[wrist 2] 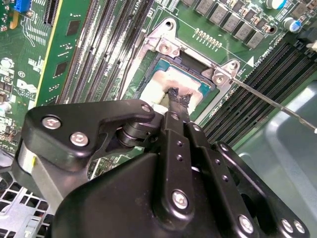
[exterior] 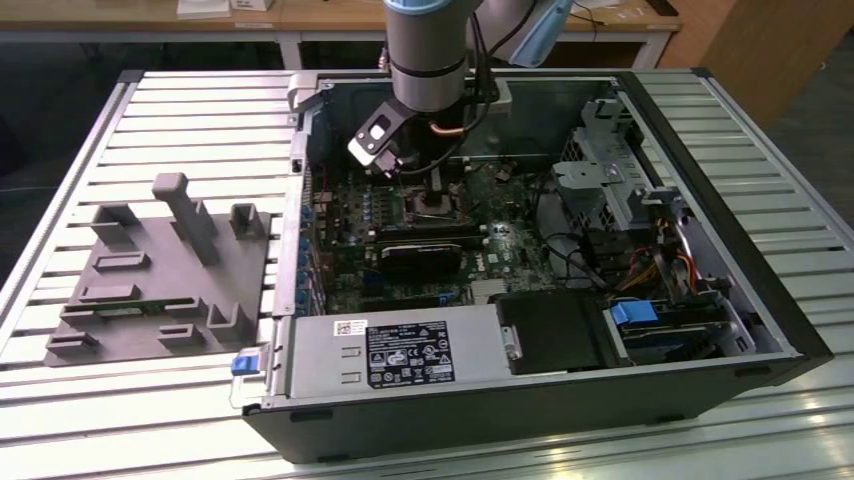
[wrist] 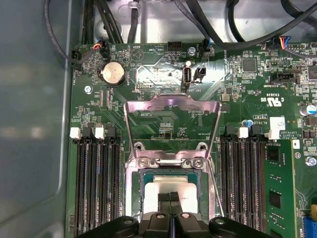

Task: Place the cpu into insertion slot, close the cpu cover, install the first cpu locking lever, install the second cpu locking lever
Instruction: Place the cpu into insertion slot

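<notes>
The cpu (wrist: 152,191) lies flat in the insertion slot (wrist: 131,198), its silver top smeared with whitish paste (wrist 2: 166,79). My gripper (wrist: 171,197) is shut, its two fingertips (wrist 2: 179,98) pressed together and down on the middle of the chip, with nothing between them. The cpu cover (wrist: 171,105) stands raised behind the socket, hinged at the far rim. Thin locking lever rods stick up unlatched beside it (wrist: 127,134), and one stretches away from the socket corner (wrist 2: 267,99). In the exterior view the gripper (exterior: 433,186) reaches down into the open computer case over the socket.
Long black memory slots (wrist: 96,188) flank the socket on both sides. A black heatsink block (exterior: 420,255) sits nearer the front, with the power supply (exterior: 387,350) below it and a drive cage (exterior: 614,170) at the exterior view's right. A grey fixture (exterior: 160,270) lies on the slatted table.
</notes>
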Robot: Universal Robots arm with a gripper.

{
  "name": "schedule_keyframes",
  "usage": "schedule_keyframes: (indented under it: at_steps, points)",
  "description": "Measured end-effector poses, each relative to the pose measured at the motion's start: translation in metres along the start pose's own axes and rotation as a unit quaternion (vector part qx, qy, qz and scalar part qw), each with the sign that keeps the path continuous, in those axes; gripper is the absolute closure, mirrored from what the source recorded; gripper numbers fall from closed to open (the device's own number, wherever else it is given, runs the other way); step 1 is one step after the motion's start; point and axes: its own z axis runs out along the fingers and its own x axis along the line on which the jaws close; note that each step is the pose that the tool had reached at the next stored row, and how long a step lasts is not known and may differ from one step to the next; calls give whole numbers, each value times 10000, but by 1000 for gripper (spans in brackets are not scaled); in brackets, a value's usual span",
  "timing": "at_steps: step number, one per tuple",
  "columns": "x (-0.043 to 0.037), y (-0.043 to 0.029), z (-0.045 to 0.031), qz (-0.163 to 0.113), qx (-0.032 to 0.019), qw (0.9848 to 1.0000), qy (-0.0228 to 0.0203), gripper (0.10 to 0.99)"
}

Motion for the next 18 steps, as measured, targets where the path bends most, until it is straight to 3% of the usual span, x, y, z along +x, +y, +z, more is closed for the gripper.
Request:
schedule_keyframes:
  at_steps: [18]
  points:
    - [1,0,14,1,-4,10000,6,980]
